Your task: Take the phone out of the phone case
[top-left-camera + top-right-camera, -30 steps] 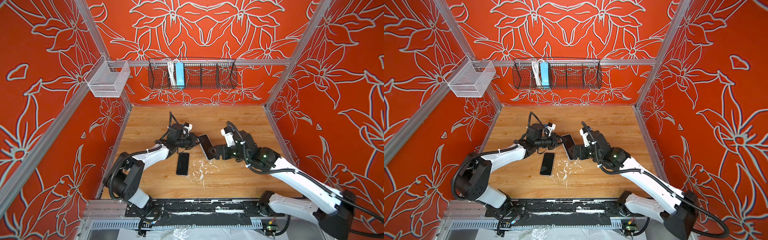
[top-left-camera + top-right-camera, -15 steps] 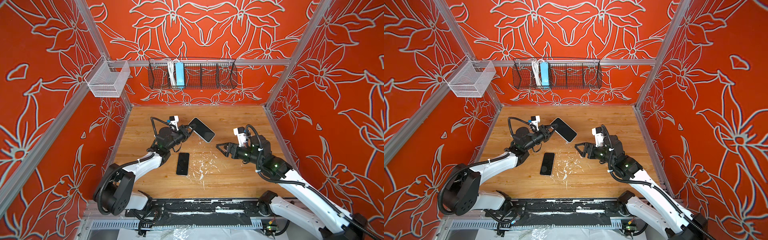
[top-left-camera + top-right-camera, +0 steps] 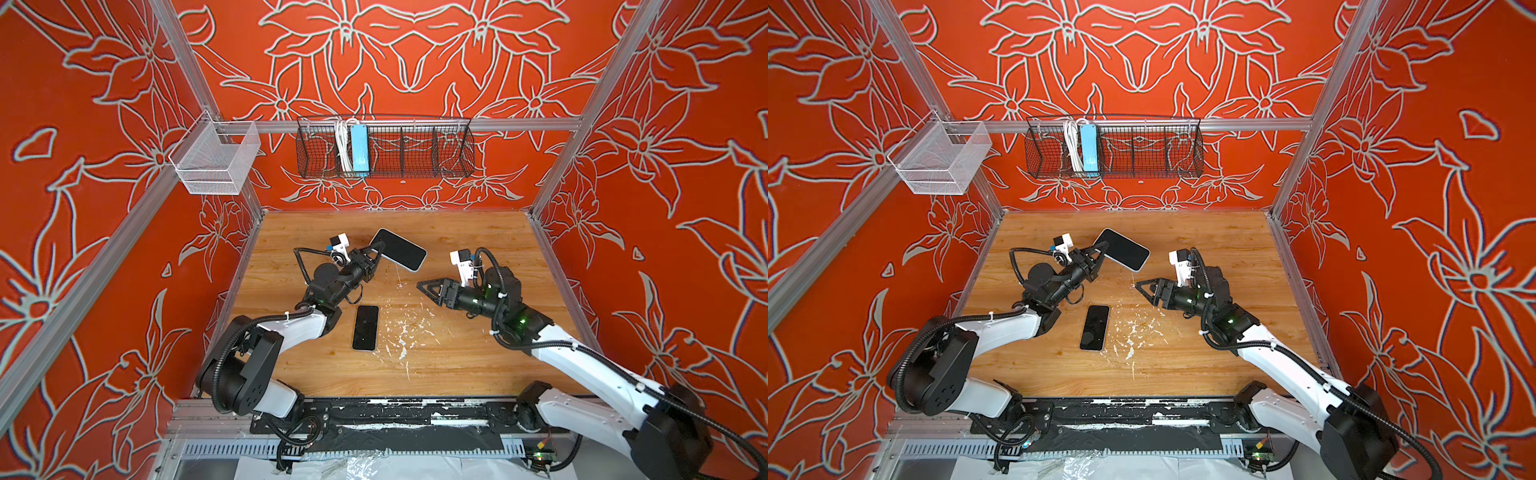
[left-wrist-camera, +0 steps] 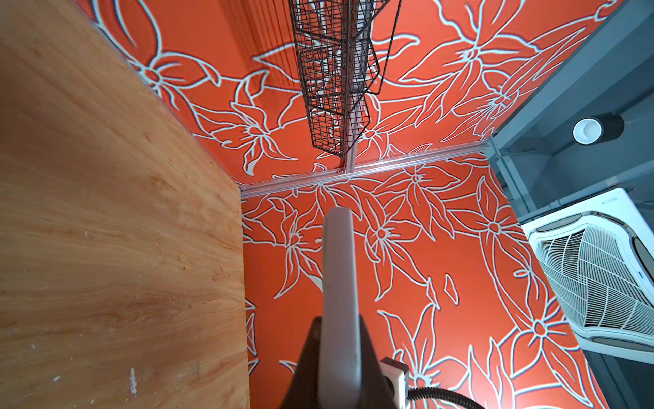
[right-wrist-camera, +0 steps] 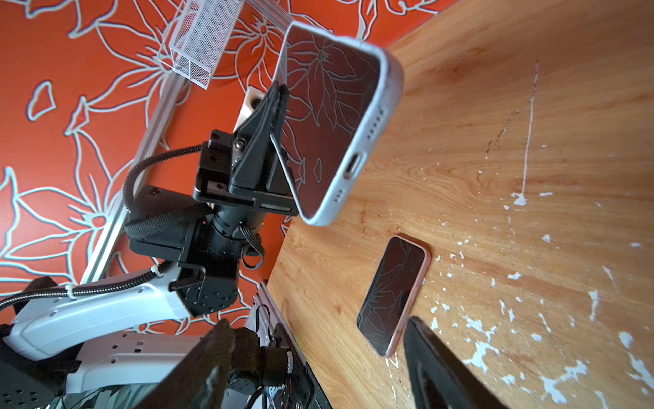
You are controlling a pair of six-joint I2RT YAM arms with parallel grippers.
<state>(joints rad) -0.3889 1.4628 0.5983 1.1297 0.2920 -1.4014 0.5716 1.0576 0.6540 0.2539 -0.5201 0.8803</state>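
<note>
Left end effector (image 3: 375, 252) clenched on edge of cased phone (image 3: 400, 250), held tilted above tabletop (image 3: 457, 361). Right end effector (image 3: 426, 286) released, empty, nearby. Pink phone (image 3: 365, 327) flat on tabletop.

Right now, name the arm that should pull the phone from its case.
Right. The left gripper is shut on the cased phone, holding it up off the table. The right gripper is empty, jaws apart, and aimed toward it.
</note>
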